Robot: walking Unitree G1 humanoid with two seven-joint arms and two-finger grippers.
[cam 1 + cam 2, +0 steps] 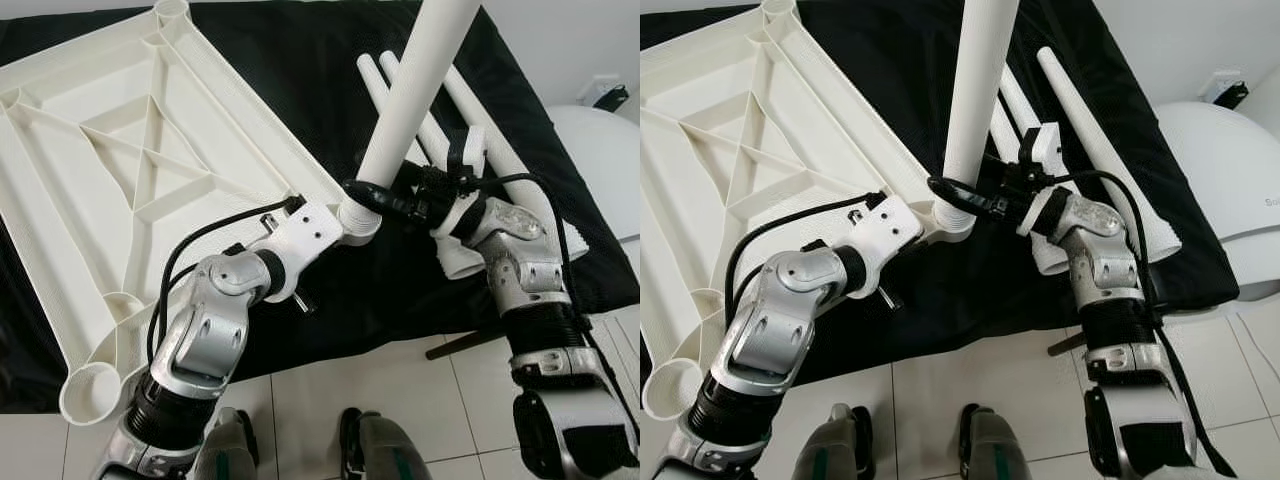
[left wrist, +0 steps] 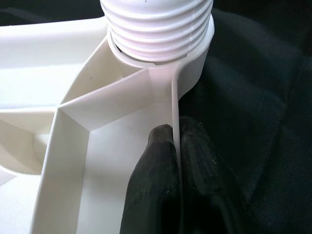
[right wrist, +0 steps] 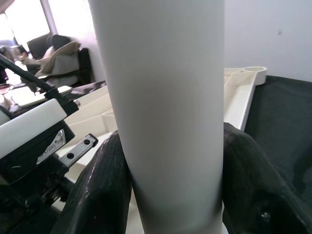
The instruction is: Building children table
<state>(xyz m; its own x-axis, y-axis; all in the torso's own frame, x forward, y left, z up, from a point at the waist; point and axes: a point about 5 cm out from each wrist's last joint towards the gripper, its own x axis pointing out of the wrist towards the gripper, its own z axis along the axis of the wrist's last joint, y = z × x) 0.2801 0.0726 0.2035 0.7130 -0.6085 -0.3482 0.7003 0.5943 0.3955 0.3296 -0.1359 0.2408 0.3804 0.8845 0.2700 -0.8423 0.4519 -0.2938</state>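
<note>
An upturned white tabletop (image 1: 130, 190) with ribbed underside lies on a black cloth. A white table leg (image 1: 415, 95) stands upright in the right-hand corner socket (image 1: 360, 218); its threaded end (image 2: 158, 29) sits in the socket. My right gripper (image 1: 365, 192) is shut around the leg (image 3: 163, 112) just above the socket. My left gripper (image 2: 175, 156) is shut on the thin rim of the tabletop (image 2: 174, 112) beside that socket. Three more white legs (image 1: 470, 120) lie on the cloth behind my right arm.
The black cloth (image 1: 290, 70) covers a low surface whose front edge meets white floor tiles (image 1: 400, 400). A white rounded object (image 1: 600, 160) stands at the right. Another corner socket (image 1: 90, 390) of the tabletop sits at the lower left. My feet (image 1: 350, 440) show at the bottom.
</note>
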